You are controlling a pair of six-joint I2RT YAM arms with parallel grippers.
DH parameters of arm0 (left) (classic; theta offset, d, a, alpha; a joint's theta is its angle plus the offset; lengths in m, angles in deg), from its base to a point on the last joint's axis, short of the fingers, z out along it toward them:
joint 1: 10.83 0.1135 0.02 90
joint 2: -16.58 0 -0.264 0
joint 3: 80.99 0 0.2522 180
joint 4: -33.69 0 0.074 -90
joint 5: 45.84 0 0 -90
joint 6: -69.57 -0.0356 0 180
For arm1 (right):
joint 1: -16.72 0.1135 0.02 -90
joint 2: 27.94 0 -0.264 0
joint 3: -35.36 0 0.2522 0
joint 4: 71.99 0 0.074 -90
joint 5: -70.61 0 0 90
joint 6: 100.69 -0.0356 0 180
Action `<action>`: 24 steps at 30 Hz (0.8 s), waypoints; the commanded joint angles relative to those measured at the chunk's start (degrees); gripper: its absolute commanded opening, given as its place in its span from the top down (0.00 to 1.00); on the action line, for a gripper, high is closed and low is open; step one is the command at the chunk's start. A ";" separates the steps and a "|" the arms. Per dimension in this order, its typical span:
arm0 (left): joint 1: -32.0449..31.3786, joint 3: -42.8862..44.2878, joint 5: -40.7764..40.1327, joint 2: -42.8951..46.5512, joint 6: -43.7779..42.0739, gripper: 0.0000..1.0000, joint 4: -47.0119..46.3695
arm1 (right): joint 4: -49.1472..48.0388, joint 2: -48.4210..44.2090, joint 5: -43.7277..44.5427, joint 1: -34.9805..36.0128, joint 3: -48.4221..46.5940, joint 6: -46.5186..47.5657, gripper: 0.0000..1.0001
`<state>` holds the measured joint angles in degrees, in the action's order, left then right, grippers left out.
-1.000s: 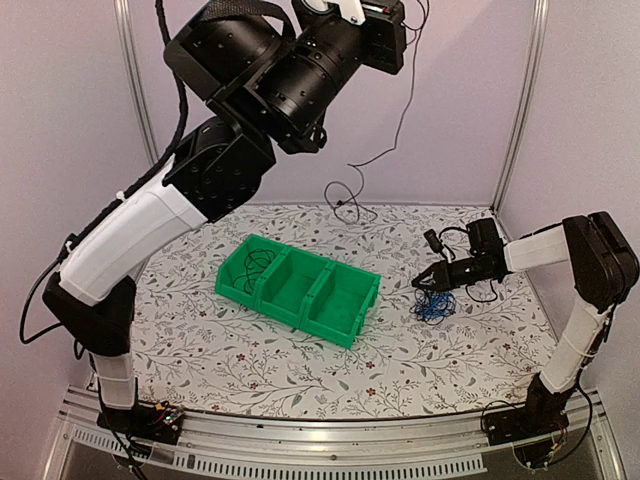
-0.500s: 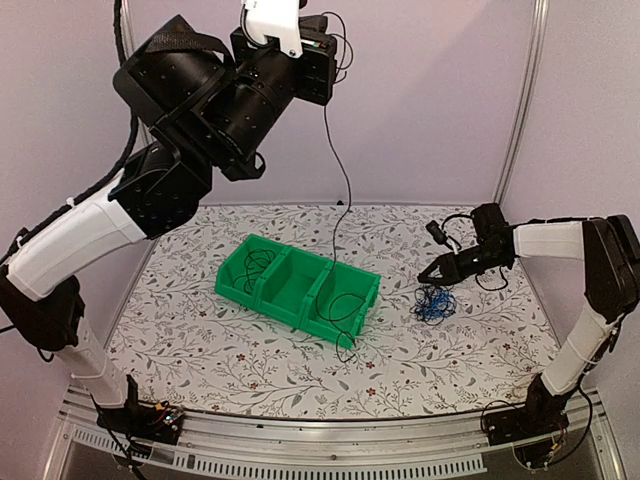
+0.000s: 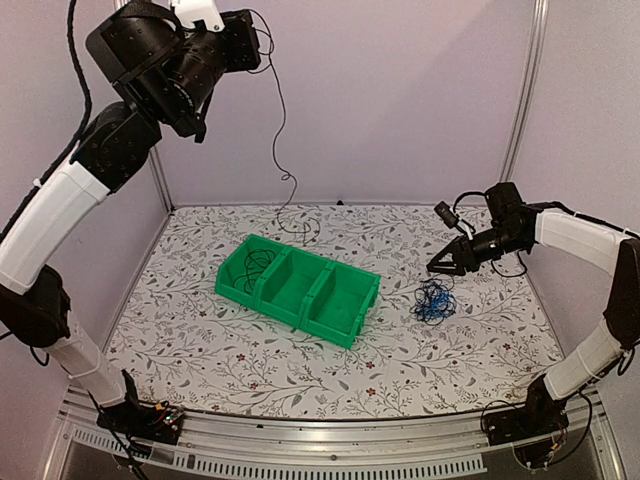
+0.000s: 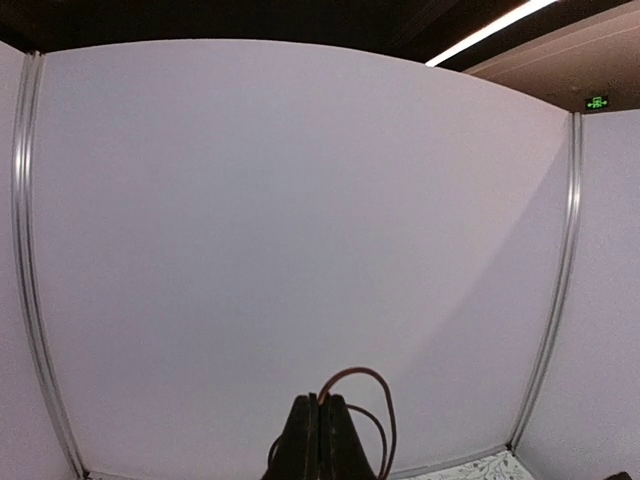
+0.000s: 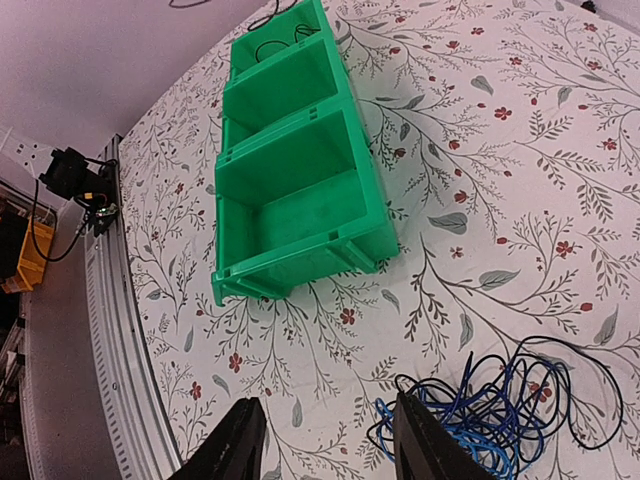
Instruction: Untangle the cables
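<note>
My left gripper (image 3: 262,40) is raised high at the back left and shut on a thin black cable (image 3: 279,150) that hangs down to the table at the back. In the left wrist view the shut fingertips (image 4: 322,405) pinch the cable loop (image 4: 372,385). A tangle of blue and black cables (image 3: 433,299) lies on the table right of the green bin; it also shows in the right wrist view (image 5: 500,410). My right gripper (image 3: 437,269) is open and empty, hovering just above that tangle; in the right wrist view (image 5: 325,425) its fingers stand apart.
A green three-compartment bin (image 3: 298,288) sits mid-table, also in the right wrist view (image 5: 290,170); its left compartment holds a black cable (image 3: 253,265). Walls enclose the back and sides. The rail lies along the near edge (image 3: 300,440).
My left arm swung left, dragging the hanging black cable from over the bin's right end to the back of the table. My right gripper rose slightly above the blue tangle.
</note>
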<state>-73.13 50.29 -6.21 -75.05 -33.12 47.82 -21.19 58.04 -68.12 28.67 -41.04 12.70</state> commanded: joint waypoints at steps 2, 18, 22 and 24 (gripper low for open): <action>3.79 1.53 -0.76 -0.13 3.52 1.00 5.34 | 1.12 -0.03 -0.74 -0.14 -0.50 -0.53 0.52; 16.95 -16.63 6.64 6.97 19.31 1.00 11.69 | 1.29 -0.17 1.06 -0.17 1.67 0.77 0.52; 19.20 -22.10 8.64 8.71 21.76 1.00 11.60 | 1.37 -0.07 1.24 -0.24 2.09 0.85 0.52; 20.01 -23.15 9.38 8.93 22.46 1.00 11.62 | 1.61 0.20 1.35 -0.13 1.85 0.94 0.52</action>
<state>-55.28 29.22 0.48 -68.43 -14.54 59.38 -20.21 58.04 -67.45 28.67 -39.66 12.77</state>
